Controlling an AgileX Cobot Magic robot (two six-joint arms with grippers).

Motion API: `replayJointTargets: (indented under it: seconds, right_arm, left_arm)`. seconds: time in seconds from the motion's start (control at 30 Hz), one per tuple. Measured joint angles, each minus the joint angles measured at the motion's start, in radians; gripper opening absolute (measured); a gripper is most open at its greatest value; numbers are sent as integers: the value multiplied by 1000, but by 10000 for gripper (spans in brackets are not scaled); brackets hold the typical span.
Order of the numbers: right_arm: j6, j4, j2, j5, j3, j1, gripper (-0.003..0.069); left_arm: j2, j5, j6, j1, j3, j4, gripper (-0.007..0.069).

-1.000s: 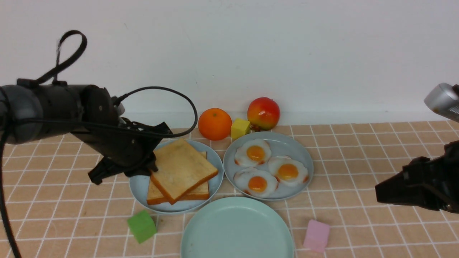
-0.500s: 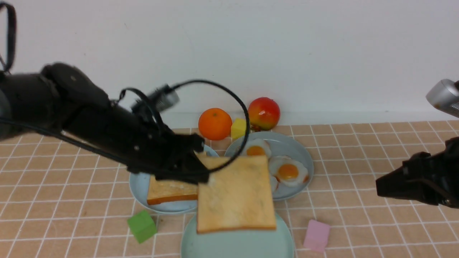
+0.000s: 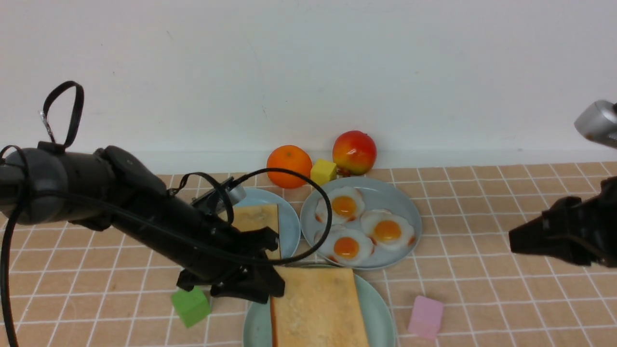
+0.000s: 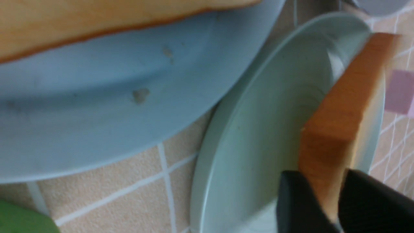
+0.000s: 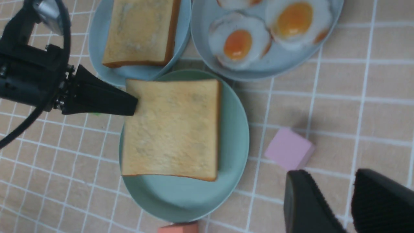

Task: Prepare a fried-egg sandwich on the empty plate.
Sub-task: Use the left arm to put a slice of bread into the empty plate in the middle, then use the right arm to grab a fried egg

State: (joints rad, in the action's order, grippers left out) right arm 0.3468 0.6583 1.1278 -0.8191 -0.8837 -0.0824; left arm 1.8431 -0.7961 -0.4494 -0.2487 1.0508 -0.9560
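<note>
The empty plate [image 3: 381, 313], pale mint-green, now bears one golden toast slice [image 3: 315, 308] tilted, its left edge still raised. My left gripper [image 3: 277, 286] is at that slice's left edge, low over the plate. In the left wrist view its jaws [image 4: 323, 174] stand parted to about the slice's thickness, with the crust edge [image 4: 343, 113] between them. A second toast slice [image 3: 255, 217] lies on the sky-blue plate [image 3: 289, 221]. Three fried eggs [image 3: 346, 246] sit on the grey-blue plate [image 3: 405, 202]. My right gripper [image 3: 513, 241] hovers open and empty at the right, over bare tiles [image 5: 331, 176].
An orange [image 3: 289, 166], a yellow cube [image 3: 323, 172] and a red-yellow fruit [image 3: 354, 152] stand by the back wall. A green cube [image 3: 191, 306] lies just left of the mint plate, under my left arm. A pink cube [image 3: 425, 317] lies to its right.
My left arm carried the top toast slice from the sky-blue plate over to the mint plate and is still setting it down, tilted; its jaws have loosened. The right arm has barely moved.
</note>
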Motion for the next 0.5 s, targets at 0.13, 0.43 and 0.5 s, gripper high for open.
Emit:
replayJointTargets:
  seconds: [0.13,0.43,0.5]
  right_arm:
    - [7,-10,68,-38,-123,0,281]
    - [7,-27,301,-57,-317,-86,426]
    - [7,-43,389,-40,-327,-124,447]
  left_arm:
    - [-28,5,7,0,20,33,422]
    - [-174,-119,88,0,247,278,575]
    - [-236,-171,85,0,276,289,559]
